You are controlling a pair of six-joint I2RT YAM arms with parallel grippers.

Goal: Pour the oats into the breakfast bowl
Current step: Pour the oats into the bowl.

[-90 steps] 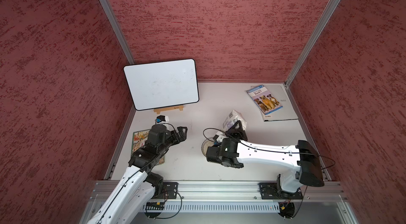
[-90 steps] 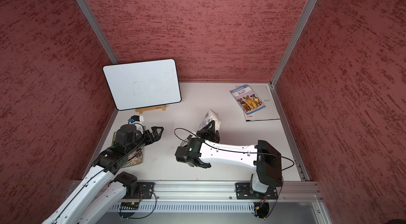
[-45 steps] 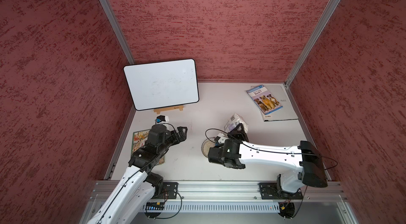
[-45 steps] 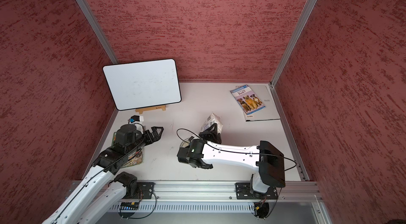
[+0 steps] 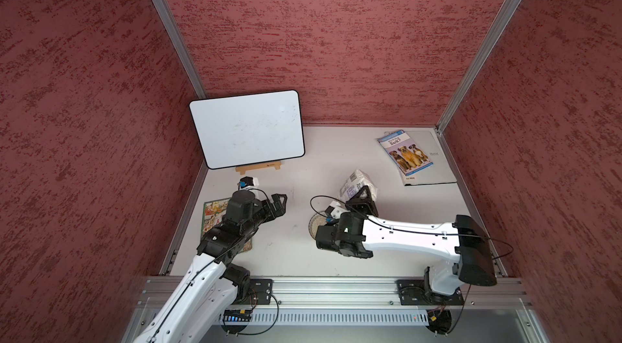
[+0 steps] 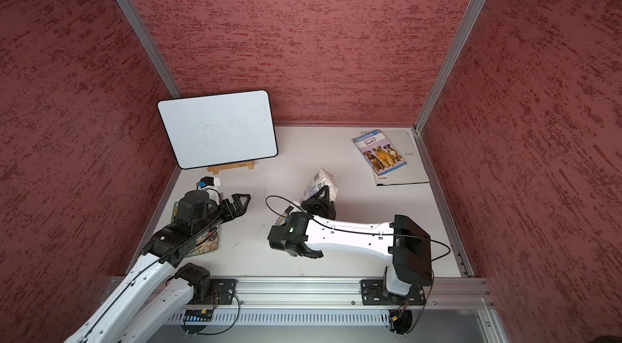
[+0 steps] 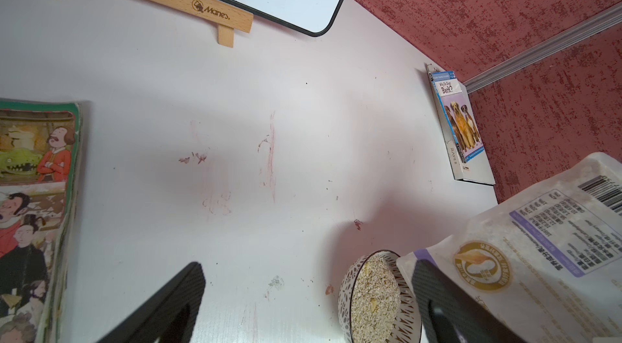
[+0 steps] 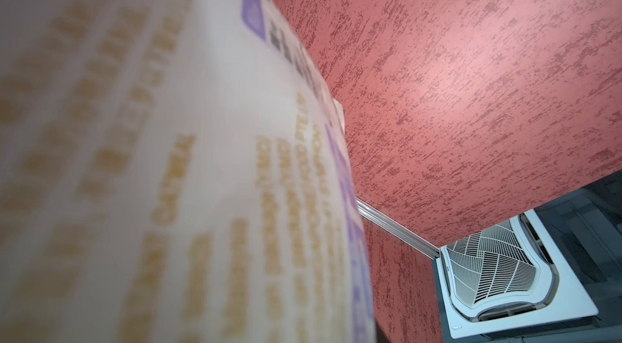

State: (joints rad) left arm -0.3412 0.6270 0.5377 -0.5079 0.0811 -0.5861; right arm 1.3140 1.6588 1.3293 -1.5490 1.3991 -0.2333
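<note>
White plastic with purple print, the pouch (image 5: pixel 356 182) is held tilted off the table (image 5: pixel 319 156), and the right gripper (image 5: pixel 363 194) is clamped on its near end. Set against the pictures from a second back, almost nothing differs: the right arm has shifted only a trifle, the pouch sits at much the same spot, and the left arm has not moved. The left gripper (image 5: pixel 281 201) hovers with its fingers wide apart, holding nothing.

The breakfast bowl (image 7: pixel 344 292) stands on the table just beside the pouch, half hidden under the right wrist in both top views. In the left wrist view it holds the oats (image 7: pixel 373 301) — pale beige flakes covering its inside to a little below the rim. A corner of the pouch shows right at that rim; whether it touches cannot be told. The pouch's back, with barcode and purple panel, faces that camera, and what is left inside cannot be seen. In the right wrist view the pouch fills most of the picture, its gold print blurred.

Round about: a whiteboard (image 5: pixel 247 129) on a wooden stand (image 5: pixel 258 167), a dog book (image 5: pixel 405 153) on a white folder (image 5: pixel 436 164), and a picture book (image 7: pixel 33 206) under the left arm.
</note>
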